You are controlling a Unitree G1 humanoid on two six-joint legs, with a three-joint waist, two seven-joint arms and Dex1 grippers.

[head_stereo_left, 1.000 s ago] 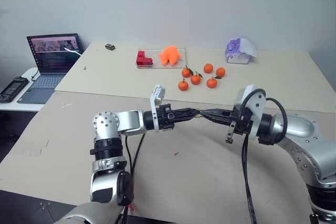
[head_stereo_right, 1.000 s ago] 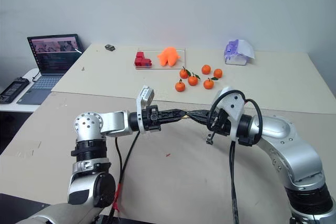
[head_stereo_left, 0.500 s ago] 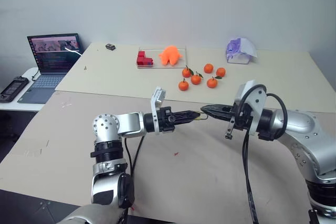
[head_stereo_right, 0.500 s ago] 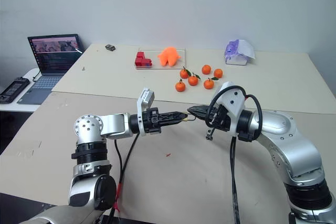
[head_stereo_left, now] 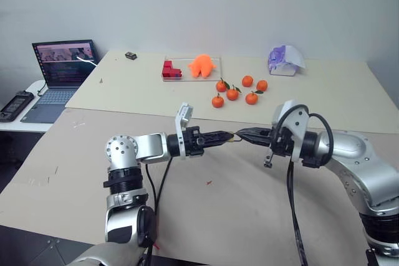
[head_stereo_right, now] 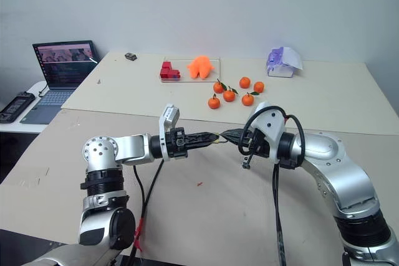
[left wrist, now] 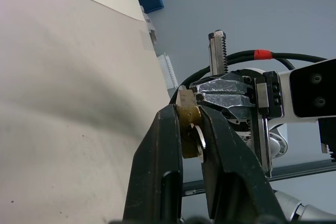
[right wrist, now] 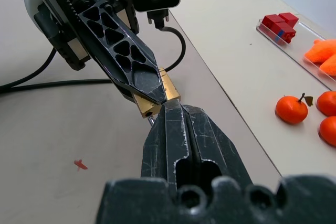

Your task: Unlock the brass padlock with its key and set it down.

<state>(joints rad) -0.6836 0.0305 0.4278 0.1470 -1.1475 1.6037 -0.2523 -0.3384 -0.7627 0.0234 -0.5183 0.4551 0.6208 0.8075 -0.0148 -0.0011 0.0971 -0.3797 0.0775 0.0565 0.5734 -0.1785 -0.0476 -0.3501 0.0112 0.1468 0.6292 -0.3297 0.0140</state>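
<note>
Robotics lab or test room, not a home. Plain pale wall at 12 o'clock, bare. Two wide tables covered in beige board, pushed together. Open laptop at 10 o'clock on a low white side desk, screen lit, black device beside it. Far table carries staged props: small oranges, red blocks and an orange toy on a clear tray, a purple-white object at 1 o'clock.

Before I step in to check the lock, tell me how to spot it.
Above the beige table, where the two arms meet, the left gripper clamps a tiny golden-yellow brass padlock. Unlike the round oranges lying farther back, it is squarish, metallic and held in the air.
</note>
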